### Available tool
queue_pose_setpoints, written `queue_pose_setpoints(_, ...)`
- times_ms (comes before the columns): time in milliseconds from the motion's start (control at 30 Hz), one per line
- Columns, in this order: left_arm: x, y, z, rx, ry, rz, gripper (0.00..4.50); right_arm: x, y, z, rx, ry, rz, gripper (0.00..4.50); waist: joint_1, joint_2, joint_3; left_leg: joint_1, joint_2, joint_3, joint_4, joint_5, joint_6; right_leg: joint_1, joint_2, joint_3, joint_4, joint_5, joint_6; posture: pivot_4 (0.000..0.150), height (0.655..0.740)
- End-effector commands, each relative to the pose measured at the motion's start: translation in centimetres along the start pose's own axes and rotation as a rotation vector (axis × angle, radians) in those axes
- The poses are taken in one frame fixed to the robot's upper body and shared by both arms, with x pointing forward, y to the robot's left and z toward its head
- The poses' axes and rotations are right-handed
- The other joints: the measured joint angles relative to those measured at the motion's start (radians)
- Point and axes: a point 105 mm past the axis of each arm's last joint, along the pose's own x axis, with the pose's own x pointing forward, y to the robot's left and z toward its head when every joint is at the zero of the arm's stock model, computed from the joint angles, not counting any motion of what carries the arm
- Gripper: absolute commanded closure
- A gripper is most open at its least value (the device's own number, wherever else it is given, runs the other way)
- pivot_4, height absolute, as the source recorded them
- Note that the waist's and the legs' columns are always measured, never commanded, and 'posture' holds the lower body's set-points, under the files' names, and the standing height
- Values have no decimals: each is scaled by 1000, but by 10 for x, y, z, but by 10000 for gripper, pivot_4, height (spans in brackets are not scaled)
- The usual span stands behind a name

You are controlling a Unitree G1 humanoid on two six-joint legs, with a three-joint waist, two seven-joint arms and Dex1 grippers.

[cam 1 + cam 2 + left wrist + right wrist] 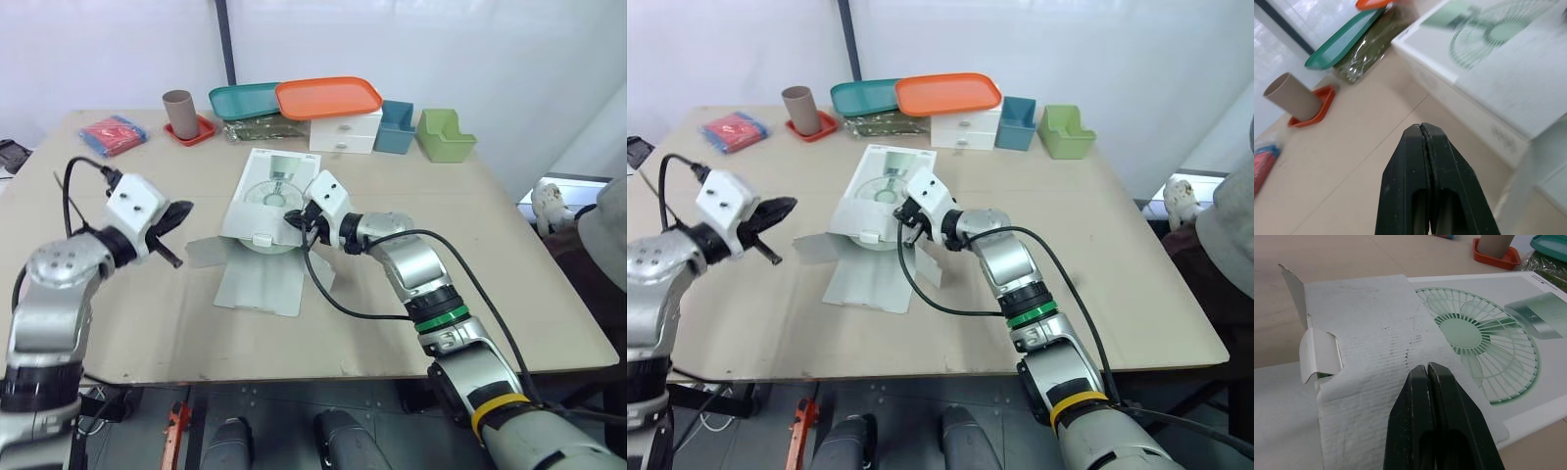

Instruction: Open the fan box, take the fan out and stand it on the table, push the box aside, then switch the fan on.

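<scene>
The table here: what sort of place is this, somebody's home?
More likely a lab or test room: a plain table by a white wall, with staged props such as the fan box, the orange tray and a small drawer unit.

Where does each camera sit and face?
Left eye view: head, facing forward and down at the table; both arms show, fan box between them.
Right eye view: same head camera, same scene.
Left wrist view: left wrist, along the shut left gripper toward the box's side, brown cup and teal tray.
Right wrist view: right wrist, along the shut right gripper over the box's top.
Shared: both wrist views show the box and cup.
</scene>
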Motion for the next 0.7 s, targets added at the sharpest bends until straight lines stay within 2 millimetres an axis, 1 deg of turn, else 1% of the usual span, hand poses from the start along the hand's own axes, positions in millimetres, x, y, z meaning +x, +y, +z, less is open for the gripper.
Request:
queue_pose_setpoints(33, -38, -60, 33, -265, -144, -244, 44304, 1, 1, 5, 4, -22, -6, 44694, -6, 0, 0, 0, 0, 0, 0, 0, 0, 0, 0, 0, 0, 0, 0, 1500, 7400)
queue_pose_setpoints(67, -45, -73, 38, -287, -162, -296, 44304, 0, 1, 5, 5, -23, -5, 44694, -9, 0, 0, 0, 0, 0, -1, 0, 0, 0, 0, 0, 0, 0, 0, 1500, 7400)
queue_pose_setpoints(133, -51, -89, 35, -364, -136, -310, 44304, 0, 0, 5, 4, -23, -6, 44694, -10, 0, 0, 0, 1, -1, -1, 0, 0, 0, 1, -1, 0, -1, -1, 1500, 7400)
queue_pose_setpoints(233, -54, -98, 26, -407, -83, -288, 44304, -1, -1, 6, 3, -23, -6, 44694, -10, 0, 0, 1, 1, -1, 0, 0, 0, 1, 1, -1, 0, 0, -2, 1500, 7400)
queue_pose_setpoints(300, -52, -100, 14, -482, -48, -242, 44304, -1, -1, 7, -2, -22, -2, 44694, -12, 0, 0, 4, 0, -1, 1, 0, 0, 4, 1, -1, 0, 0, -2, 1500, 7400)
queue_pose_setpoints(367, -51, -102, 8, -530, -33, -213, 44304, -2, -1, 8, -7, -21, 1, 44694, -15, 0, 0, 6, 0, 0, 1, 0, 0, 5, 1, 0, 0, -1, -6, 1500, 7400)
queue_pose_setpoints(400, -51, -105, 6, -558, -37, -213, 44304, -2, -1, 8, -7, -21, 2, 44694, -15, -1, 0, 6, 0, 0, 2, 0, 0, 6, 1, 0, 0, -1, -6, 1500, 7400)
queue_pose_setpoints(467, -51, -117, -4, -599, -9, -199, 44304, -3, -2, 10, -8, -22, -2, 44694, -16, -1, 0, 6, 0, 0, 2, 0, 0, 6, 1, 0, 0, -1, -6, 1500, 7400)
queue_pose_setpoints(533, -51, -126, -13, -588, 17, -183, 44304, -5, -4, 11, -3, -24, -9, 44694, -17, -1, 0, 7, 0, 0, 2, 0, 0, 6, 1, 1, 0, -1, -7, 1500, 7400)
queue_pose_setpoints(567, -51, -128, -18, -619, 18, -162, 44304, -6, -4, 11, -1, -29, -13, 44694, -17, -1, 0, 7, 0, 1, 1, 0, 0, 6, 1, 1, -1, -2, -7, 1500, 7400)
queue_pose_setpoints(633, -52, -129, -26, -783, -11, -114, 44304, -10, -1, 13, 11, -55, -11, 44694, -17, -1, 0, 6, 0, 0, 1, 0, 0, 6, 1, 1, -1, -2, -7, 1500, 7400)
queue_pose_setpoints(700, -52, -131, -31, -848, -18, -99, 44304, -12, 0, 14, 13, -67, -10, 44694, -16, 0, 0, 6, 0, 0, 0, 0, 0, 5, 1, 1, -1, -2, -7, 1500, 7400)
